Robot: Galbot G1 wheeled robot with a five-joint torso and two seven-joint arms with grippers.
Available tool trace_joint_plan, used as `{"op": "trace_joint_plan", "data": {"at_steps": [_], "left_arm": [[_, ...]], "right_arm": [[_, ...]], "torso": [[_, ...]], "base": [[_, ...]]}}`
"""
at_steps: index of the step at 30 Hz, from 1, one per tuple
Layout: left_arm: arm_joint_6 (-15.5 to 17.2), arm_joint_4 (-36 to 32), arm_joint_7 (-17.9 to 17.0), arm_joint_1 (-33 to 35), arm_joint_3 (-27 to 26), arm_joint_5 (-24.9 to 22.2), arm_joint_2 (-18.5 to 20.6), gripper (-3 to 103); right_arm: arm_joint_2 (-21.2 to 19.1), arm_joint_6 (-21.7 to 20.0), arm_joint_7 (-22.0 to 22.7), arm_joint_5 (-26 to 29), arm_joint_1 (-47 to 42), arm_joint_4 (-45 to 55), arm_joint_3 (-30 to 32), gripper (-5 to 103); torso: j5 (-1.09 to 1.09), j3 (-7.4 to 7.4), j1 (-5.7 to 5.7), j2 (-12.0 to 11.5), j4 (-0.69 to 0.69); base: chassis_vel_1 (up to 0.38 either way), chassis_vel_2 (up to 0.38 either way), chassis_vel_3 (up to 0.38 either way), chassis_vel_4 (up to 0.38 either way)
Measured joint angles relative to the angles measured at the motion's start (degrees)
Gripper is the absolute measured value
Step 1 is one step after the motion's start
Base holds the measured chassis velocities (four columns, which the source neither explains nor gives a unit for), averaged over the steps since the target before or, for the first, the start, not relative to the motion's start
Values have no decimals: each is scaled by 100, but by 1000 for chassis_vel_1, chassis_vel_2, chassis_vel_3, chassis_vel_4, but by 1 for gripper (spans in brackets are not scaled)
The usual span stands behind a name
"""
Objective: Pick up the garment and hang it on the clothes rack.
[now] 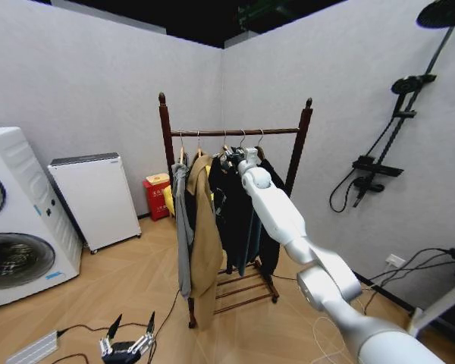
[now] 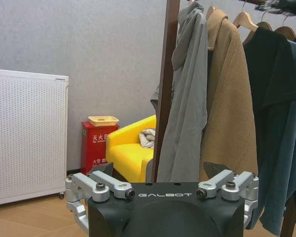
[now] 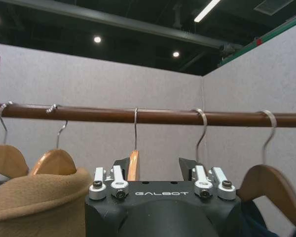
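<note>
Right pincer [image 3: 158, 170] sits just under the clothes rack [image 3: 153, 117] rail, spread apart around the garment [image 1: 231, 205] hanger; left pincer [image 1: 126, 334] hangs low, released.

I see the garment [image 1: 229, 199] hanging on the clothes rack [image 1: 235, 132], right of the tan coat [image 1: 205, 227] (washing machine [image 1: 15, 220] far left).

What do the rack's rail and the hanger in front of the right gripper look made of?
The clothes rack rail looks like dark red-brown wood with a smooth, slightly glossy finish. The hanger before the right gripper looks like pale varnished wood with a shiny metal hook.
</note>
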Motion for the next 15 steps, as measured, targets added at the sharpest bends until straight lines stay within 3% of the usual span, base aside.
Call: {"op": "trace_joint_plan", "data": {"at_steps": [1,2,3,4,6,7,9,10,11,13,14,15], "left_arm": [[0,0,0,0,0,0,0,100],[0,0,1,0,0,0,0,100],[0,0,1,0,0,0,1,100],[0,0,1,0,0,0,1,100],[-1,1,0,0,-1,0,0,100],[-1,1,0,0,-1,0,0,100],[0,1,0,1,0,0,0,100],[0,1,2,0,2,0,0,100],[0,1,2,0,2,0,0,100],[0,1,2,0,1,0,0,100],[0,1,2,0,1,0,0,100],[0,1,0,0,-1,0,1,100]], "right_arm": [[0,0,0,0,0,0,0,52],[-349,-132,82,218,-343,684,95,63],[-944,-210,197,456,-814,1476,270,68],[-944,-210,197,456,-814,1476,270,68],[-1800,-353,361,819,-1802,2800,843,80],[-1800,-353,361,819,-1802,2800,843,80],[-2243,-445,551,1126,-2862,3782,1424,90],[-2353,-455,630,1183,-3270,4117,1690,90],[-2353,-455,630,1183,-3270,4117,1690,90],[-2453,-454,751,1186,-4310,4847,2399,98],[-2453,-454,751,1186,-4310,4847,2399,98],[-2430,-454,757,1144,-4997,5203,2811,100]], "torso": [[0,0,0,0,0],[-2,-1,0,0,3],[-2,-1,0,0,5],[-2,-1,0,0,5],[1,-2,0,0,-9],[1,-2,0,0,-9],[3,-3,-3,2,-11],[3,-2,-3,1,-8],[3,-2,-3,1,-8],[-5,-2,-2,1,2],[-5,-2,-2,1,2],[-3,-2,-3,1,1]], "base": [[0,0,0,0],[0,0,0,0],[0,0,0,0],[0,0,0,0],[0,0,0,0],[0,0,0,0],[-60,-19,-20,-19],[0,0,0,0],[0,0,0,0],[0,0,0,0],[0,0,0,0],[0,0,0,0]]}}
